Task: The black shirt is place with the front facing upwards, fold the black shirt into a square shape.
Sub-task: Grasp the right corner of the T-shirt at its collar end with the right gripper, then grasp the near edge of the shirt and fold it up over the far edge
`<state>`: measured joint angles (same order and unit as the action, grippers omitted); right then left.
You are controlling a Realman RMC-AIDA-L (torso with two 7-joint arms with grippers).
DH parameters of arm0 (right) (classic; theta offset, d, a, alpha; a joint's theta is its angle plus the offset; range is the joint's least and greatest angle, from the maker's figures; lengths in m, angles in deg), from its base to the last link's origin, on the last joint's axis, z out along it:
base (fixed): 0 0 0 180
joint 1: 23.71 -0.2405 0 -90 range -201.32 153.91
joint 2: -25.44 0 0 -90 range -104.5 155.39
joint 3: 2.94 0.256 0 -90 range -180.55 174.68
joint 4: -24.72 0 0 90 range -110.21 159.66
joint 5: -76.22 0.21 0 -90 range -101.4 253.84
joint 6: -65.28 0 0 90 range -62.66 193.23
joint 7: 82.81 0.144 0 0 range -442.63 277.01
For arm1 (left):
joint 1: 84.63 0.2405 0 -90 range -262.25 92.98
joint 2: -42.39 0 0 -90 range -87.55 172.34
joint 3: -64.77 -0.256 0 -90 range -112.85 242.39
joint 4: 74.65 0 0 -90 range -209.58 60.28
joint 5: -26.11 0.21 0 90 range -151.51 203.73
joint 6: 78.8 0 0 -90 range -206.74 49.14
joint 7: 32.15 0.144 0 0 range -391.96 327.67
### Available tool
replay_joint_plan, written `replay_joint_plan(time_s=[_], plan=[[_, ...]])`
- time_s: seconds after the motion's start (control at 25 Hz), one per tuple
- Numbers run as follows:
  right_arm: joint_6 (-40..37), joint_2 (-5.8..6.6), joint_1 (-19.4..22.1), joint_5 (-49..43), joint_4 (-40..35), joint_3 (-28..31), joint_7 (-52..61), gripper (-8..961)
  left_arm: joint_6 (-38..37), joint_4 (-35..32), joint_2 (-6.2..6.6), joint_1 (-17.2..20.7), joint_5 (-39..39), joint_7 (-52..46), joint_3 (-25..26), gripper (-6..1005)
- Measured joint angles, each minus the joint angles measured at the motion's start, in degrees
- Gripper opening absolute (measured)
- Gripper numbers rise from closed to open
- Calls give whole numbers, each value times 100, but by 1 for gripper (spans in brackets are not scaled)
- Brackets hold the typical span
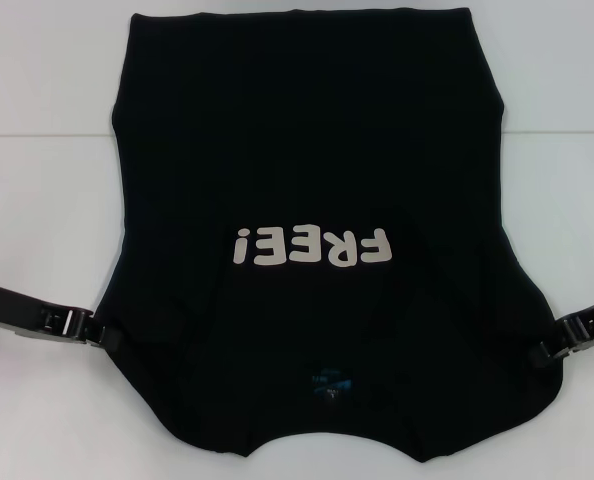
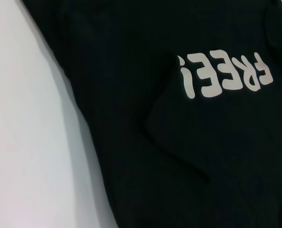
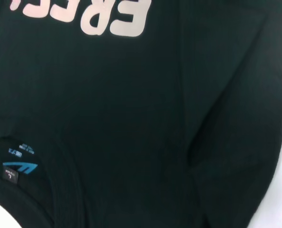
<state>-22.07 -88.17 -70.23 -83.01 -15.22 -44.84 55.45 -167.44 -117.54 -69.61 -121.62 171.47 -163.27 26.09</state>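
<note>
1. Seen from the head camera, the black shirt [image 1: 307,150] lies spread on the white table [image 1: 37,200], front up, its collar end nearest the robot and its hem at the far side. The white letters "FREE!" [image 1: 312,246] sit across the middle of the cloth, upside down from this side, and the small blue neck label [image 1: 331,385] is just below them toward the collar. Both sleeves appear folded inward over the body. The left gripper [image 1: 105,332] is at the shirt's near left edge, touching the cloth; the right gripper [image 1: 547,355] is at the near right edge, likewise against the cloth. Whether either gripper's fingers are apart or clamped on the fabric cannot be told, as the black tips merge with the black cloth.

2. From the left wrist, the shirt fills most of the picture, with bare table along one side. The lettering shows on the front, and a folded flap of cloth, likely a sleeve, lies over the body beside it, its edge running just next to the "!". No fingers show.

3. From the right wrist, the shirt covers nearly everything. Part of the lettering, the blue label inside the collar, and a long crease where cloth overlaps are visible. No fingers show.
</note>
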Motion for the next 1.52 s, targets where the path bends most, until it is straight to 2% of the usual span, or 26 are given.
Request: replay_joint_plan(time_s=[0.24, 0.36, 0.44, 0.68, 0.88, 1.0, 1.16, 1.32, 1.4, 1.52], plan=[[-7, 31, -5, 36, -14, 41, -15, 225, -69, 47, 42, -36, 8, -19, -35, 21], [-21, 109, 1, 258, -30, 63, -164, 114, -96, 217, 121, -83, 9, -18, -37, 20], [-40, 130, 5, 277, -30, 64, -184, 45, -123, 405, 220, -130, 10, 17, -36, 20], [-481, 286, 6, 358, -94, 94, -467, 45, -545, 470, 309, -179, 15, 206, -34, 21], [-979, 376, 199, 386, -327, 110, -1112, 45, -1136, 729, 449, -258, 133, 454, -34, 20], [-1282, 420, 311, 356, -320, 68, -1544, 44, -1361, 852, 478, -294, 258, 508, -38, 21], [-1950, 425, 476, 324, -317, -8, -2255, 44, -1800, 898, 463, -334, 487, 592, -169, 21], [-2271, 423, 552, 112, -198, -15, -2455, 44, -2095, 963, 446, -339, 587, 680, -295, 21], [-2430, 388, 570, 36, -150, -16, -2498, 44, -2385, 1124, 436, -361, 615, 869, -440, 20], [-2552, 327, 587, -33, -105, -17, -2577, 44, -2427, 1140, 405, -365, 608, 906, -528, 20]])
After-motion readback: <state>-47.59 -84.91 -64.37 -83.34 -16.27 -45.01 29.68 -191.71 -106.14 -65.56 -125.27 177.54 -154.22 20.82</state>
